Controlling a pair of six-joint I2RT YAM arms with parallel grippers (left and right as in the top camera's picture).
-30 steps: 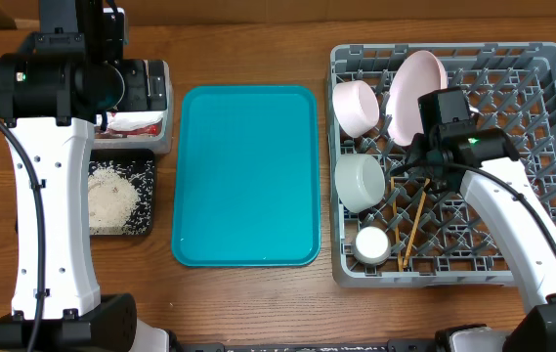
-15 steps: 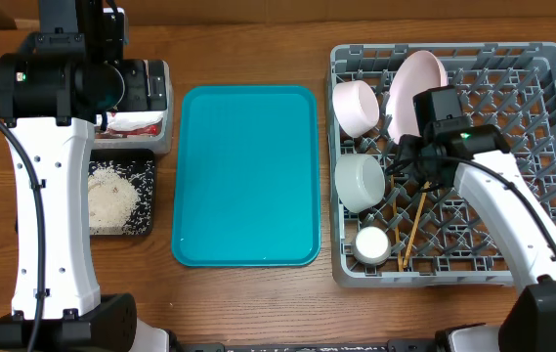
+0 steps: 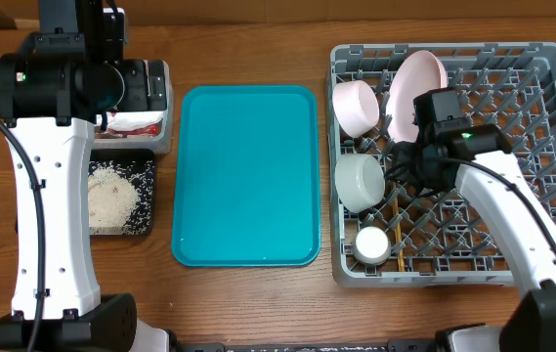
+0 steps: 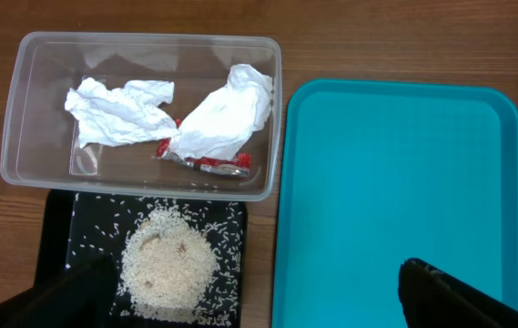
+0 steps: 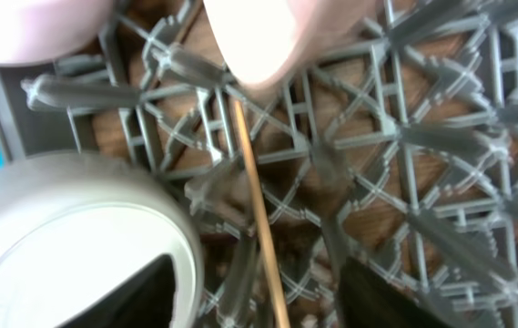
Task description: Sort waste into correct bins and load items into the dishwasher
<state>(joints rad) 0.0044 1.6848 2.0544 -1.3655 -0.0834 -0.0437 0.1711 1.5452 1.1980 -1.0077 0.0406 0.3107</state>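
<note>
The grey dish rack holds the pinkish plate on edge, a white bowl, the pale bowl, the small cup and wooden chopsticks. My right gripper is low in the rack beside the pale bowl. It is open, with one chopstick lying between its fingers. My left gripper is open and empty above the bins. The clear tub holds two napkins and the red-marked wrapper. The black tray holds the rice.
The teal serving tray lies between the bins and the rack, with nothing on it. The rack's upright pegs crowd round my right gripper. The right half of the rack holds no dishes.
My right gripper has moved left and lower in the rack, toward the pale bowl. One chopstick has shifted left with it. The left arm has not moved.
</note>
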